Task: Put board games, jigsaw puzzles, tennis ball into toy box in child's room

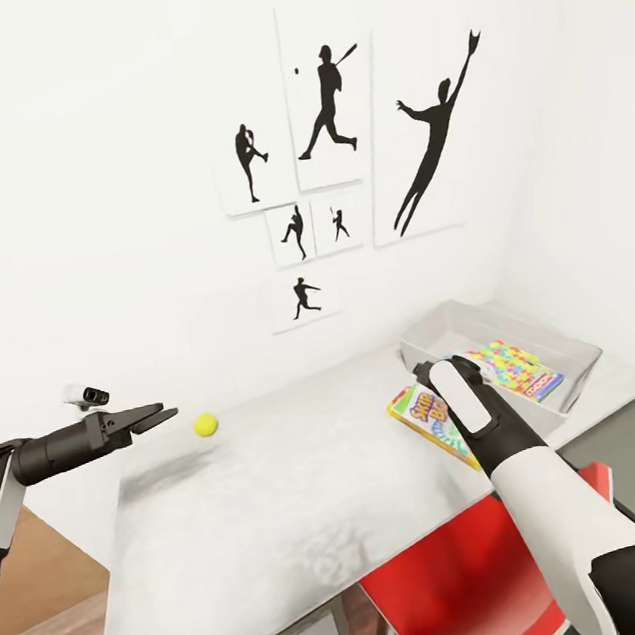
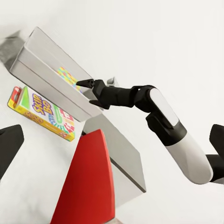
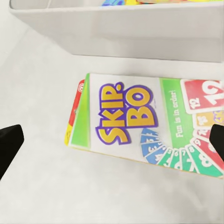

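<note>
— While my right gripper hangs above the Skip-Bo box, its fingers are spread wide, one at each side of the right wrist view, gripping nothing.

— And the box itself?

— Flat on the white table, just beside the near wall of the toy box, not touching my fingers as far as I can tell. Inside the tray I see a jigsaw puzzle, its multicolour pattern showing.

— Your left side?

— My left gripper is released too, fingers parted and pointing across the table towards the toy box and my right arm; the tennis ball sits on the table, apart from them. A red chair stands at the table's near edge, and black silhouette pictures hang on the wall behind.
</note>
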{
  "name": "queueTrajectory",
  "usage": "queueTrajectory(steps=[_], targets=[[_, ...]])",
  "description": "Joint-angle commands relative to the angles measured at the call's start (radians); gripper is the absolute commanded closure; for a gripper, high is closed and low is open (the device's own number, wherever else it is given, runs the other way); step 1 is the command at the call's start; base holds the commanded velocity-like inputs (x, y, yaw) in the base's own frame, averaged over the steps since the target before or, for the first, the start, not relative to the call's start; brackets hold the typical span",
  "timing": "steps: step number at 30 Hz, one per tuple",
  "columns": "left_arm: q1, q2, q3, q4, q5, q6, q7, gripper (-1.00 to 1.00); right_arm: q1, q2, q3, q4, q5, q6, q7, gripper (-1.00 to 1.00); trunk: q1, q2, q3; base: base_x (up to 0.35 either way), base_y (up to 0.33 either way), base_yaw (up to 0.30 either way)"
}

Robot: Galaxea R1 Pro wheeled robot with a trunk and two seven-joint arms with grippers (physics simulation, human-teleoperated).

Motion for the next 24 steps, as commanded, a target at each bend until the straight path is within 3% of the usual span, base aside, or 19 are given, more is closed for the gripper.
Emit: queueTrajectory(steps=[1,24], targets=[[-0.001,0.0,0.0,0.0,0.0,0.01,-0.003,-1.0,-0.001,-0.001,0.002,-0.001,-0.003,0.003,-0.006,-1.0,0.001,-0.002,-0.002,0.033,0.006,-0.029],[0.0,-0.001,0.0,0.0,-0.001,0.01,-0.003,-1.0,0.008,-0.009,0.004,0.0,0.001,-0.016,0.017,-1.0,0.001,-0.002,-0.002,0.051,0.021,-0.003]])
